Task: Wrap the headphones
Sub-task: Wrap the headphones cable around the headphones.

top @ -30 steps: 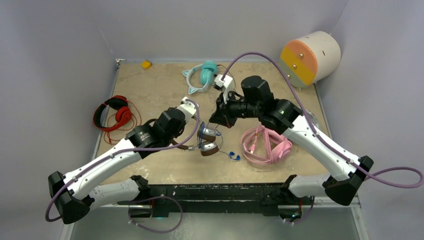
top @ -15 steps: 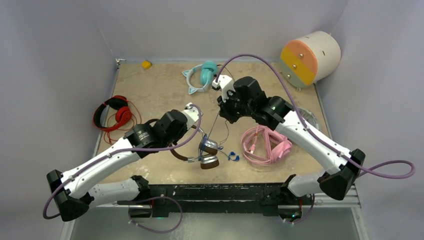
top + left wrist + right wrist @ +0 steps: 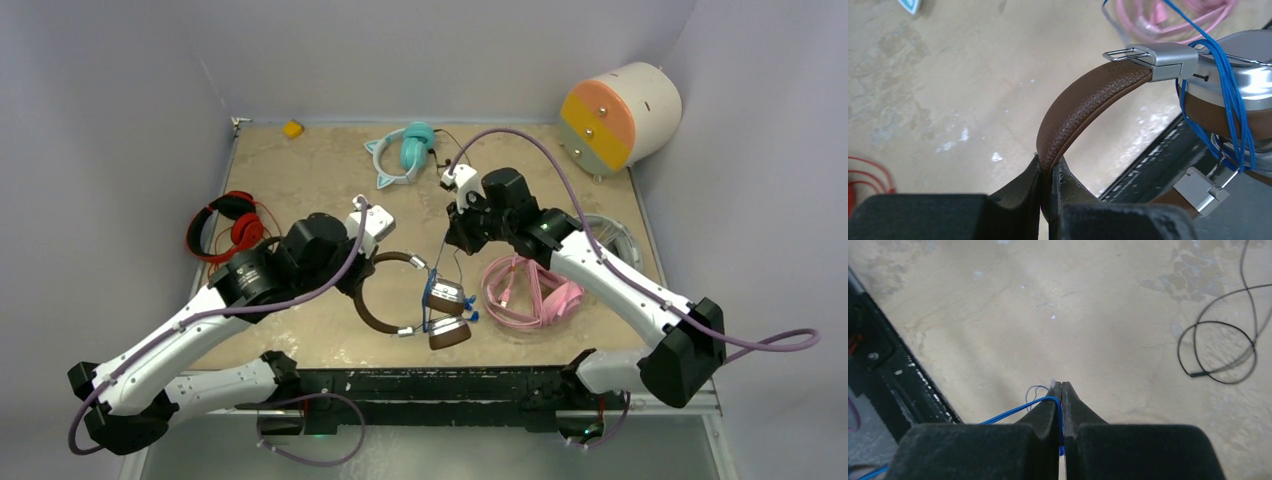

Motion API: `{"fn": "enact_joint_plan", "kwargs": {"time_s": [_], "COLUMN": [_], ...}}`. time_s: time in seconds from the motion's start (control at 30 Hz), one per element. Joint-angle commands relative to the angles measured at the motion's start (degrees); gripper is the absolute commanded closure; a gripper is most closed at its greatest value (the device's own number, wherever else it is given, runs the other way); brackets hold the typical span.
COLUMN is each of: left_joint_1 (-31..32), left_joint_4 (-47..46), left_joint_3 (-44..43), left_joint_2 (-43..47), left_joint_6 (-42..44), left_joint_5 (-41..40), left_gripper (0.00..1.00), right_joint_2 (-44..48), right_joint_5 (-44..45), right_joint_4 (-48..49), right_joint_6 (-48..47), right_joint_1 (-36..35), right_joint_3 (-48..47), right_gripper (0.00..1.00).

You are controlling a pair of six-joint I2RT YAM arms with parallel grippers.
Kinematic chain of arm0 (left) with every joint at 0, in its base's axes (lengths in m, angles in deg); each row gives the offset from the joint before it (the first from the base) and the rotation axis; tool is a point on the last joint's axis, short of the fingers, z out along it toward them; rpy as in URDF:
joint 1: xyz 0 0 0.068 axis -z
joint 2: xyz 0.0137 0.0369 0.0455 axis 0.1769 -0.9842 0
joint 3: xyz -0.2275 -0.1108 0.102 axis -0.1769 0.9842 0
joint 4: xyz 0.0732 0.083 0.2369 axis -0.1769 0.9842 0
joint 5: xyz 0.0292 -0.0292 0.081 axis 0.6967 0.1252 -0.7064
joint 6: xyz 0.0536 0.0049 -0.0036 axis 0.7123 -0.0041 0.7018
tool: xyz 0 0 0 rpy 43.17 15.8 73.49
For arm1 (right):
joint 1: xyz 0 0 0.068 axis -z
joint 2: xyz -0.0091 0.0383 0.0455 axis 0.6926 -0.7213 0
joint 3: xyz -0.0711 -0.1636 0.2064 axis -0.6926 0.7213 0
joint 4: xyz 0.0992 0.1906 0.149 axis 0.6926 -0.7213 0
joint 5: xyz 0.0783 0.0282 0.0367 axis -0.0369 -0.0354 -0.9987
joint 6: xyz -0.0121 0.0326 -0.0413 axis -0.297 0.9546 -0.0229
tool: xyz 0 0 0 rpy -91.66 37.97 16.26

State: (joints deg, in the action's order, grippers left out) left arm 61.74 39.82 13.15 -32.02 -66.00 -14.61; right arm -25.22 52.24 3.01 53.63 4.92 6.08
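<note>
The brown headphones (image 3: 383, 312) are held up over the table's front middle, silver cups (image 3: 447, 300) stacked to the right. My left gripper (image 3: 360, 277) is shut on the brown leather headband (image 3: 1088, 100), which rises from between its fingers (image 3: 1048, 167). Blue cord (image 3: 1229, 95) is looped several times around the silver cup (image 3: 1248, 80). A strand of the blue cord (image 3: 436, 282) runs up to my right gripper (image 3: 456, 243), which is shut on it; the blue cord (image 3: 1018, 412) bends over one finger of that gripper (image 3: 1061, 386). The pink headphones (image 3: 535, 290) lie just right of the cups.
Teal cat-ear headphones (image 3: 405, 152) sit at the back with a black cable (image 3: 1218, 345). Red headphones (image 3: 228, 228) lie at the left edge. A small yellow object (image 3: 292, 128) is in the back left corner. An orange, yellow and white cylinder (image 3: 620, 115) stands off the back right.
My left arm has carried the brown headphones right and toward the front edge. The right gripper has shifted slightly right, still gripping the blue cord.
</note>
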Motion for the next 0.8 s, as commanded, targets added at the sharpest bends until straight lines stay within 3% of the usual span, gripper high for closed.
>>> {"fn": "enact_joint_plan", "kwargs": {"time_s": [0.0, 0.13, 0.33, 0.53, 0.77], "left_joint_1": [0.11, -3.55, -18.45, -21.65, -23.99], "left_joint_4": [-4.43, -4.02, -8.10, -9.73, -11.44], "left_joint_3": [-4.85, -7.28, -7.58, -9.35, -12.24], "left_joint_2": [1.77, -1.23, -1.08, -2.71, -2.30], "left_joint_6": [-7.66, -11.44, -13.18, -17.91, -21.69], "left_joint_5": [11.06, 14.23, 33.82, 41.89, 42.15], "left_gripper": [1.00, 1.00, 1.00, 1.00, 1.00], "right_joint_2": [3.36, 2.32, -0.88, -2.56, -4.14], "right_joint_5": [-11.90, -14.67, -15.66, -19.31, -21.52], "right_joint_4": [12.73, 19.26, 29.75, 38.85, 50.75], "right_joint_6": [3.12, 7.42, 12.95, 14.68, 18.86], "right_joint_1": [2.45, 3.01, 3.49, 3.50, 3.50], "right_joint_3": [4.43, 9.22, 17.23, 22.62, 29.07], "right_gripper": [1.00, 1.00, 1.00, 0.95, 0.86]}}
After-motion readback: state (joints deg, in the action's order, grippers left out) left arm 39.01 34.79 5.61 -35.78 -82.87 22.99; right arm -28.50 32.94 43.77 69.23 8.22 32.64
